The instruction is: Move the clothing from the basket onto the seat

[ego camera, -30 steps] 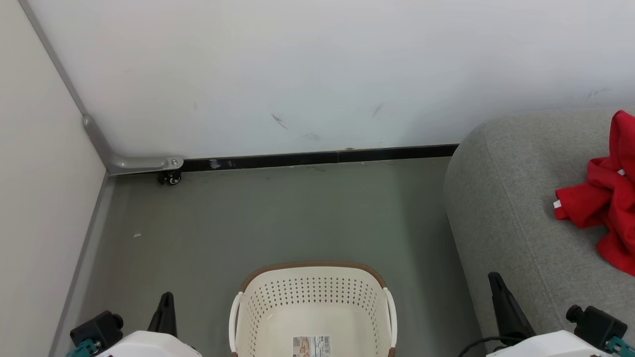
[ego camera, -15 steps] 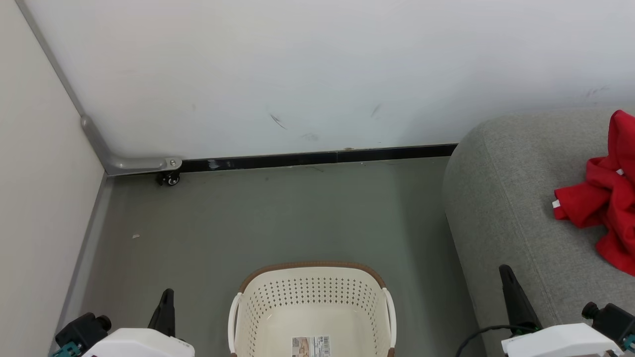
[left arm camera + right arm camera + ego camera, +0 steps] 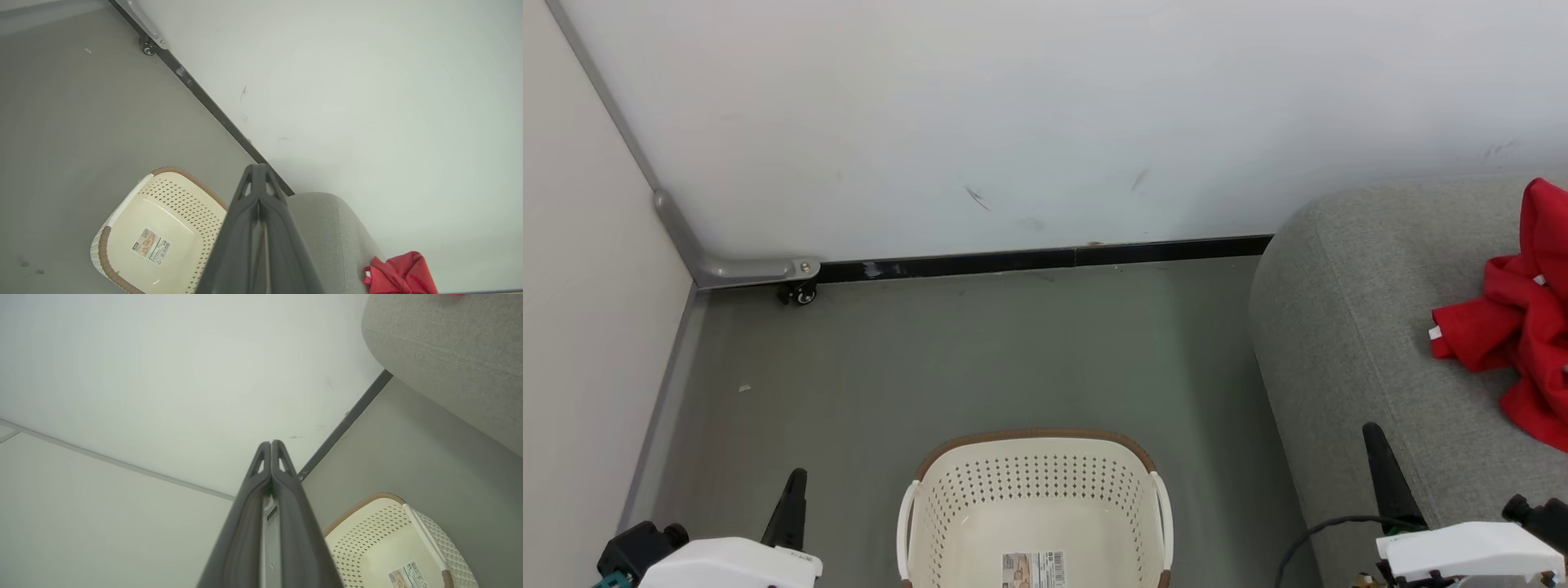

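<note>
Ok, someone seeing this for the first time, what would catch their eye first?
The bright red clothing stands out at once, bunched on the grey seat at the right. Next comes the cream basket on the floor at bottom centre, with a barcode label on its bottom.

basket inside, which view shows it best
Left wrist view: it looks down into the basket, showing most of its floor and the label. The head view cuts off its near half; the right wrist view catches just one end.
</note>
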Tool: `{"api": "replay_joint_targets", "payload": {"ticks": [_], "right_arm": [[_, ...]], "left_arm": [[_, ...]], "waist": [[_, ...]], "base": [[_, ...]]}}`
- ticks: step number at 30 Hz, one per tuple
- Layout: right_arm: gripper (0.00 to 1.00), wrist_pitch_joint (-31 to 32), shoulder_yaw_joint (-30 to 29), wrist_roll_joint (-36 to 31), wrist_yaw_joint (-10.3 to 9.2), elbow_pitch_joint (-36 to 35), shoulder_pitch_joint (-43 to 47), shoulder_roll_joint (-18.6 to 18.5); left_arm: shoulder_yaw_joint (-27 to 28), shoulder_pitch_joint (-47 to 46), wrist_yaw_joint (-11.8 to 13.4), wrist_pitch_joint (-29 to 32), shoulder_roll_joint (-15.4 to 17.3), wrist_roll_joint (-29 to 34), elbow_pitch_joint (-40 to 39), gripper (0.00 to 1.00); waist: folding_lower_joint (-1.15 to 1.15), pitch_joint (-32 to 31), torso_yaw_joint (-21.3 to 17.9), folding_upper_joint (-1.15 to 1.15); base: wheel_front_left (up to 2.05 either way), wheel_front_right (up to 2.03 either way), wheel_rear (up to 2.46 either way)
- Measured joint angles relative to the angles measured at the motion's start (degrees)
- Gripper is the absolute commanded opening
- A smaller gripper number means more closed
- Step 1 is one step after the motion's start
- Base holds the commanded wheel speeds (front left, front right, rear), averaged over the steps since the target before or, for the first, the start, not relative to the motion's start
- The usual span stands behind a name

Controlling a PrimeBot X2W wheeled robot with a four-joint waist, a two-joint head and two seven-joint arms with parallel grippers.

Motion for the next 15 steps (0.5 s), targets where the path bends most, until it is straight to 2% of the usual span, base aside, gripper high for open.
{"api": "replay_joint_targets", "payload": {"ticks": [6,15], "right_arm": [[0.0,0.66,-0.48,5.48,0.0,0.11,-1.24,-0.19],[0.0,1.45,-1.44,12.37,0.0,0.14,-2.33,-0.37]], "left_arm": [[1.43,-0.1,-1.26,1.43,-0.44,-5.28,-0.49,0.0],[3.21,-0.28,-3.08,2.99,-1.15,-11.89,-1.11,0.0]], "waist": [[-0.23,0.47,-0.11,0.0],[-0.3,0.89,-0.25,0.0]], "base": [[0.0,0.0,0.0],[0.0,0.0,0.0]]}}
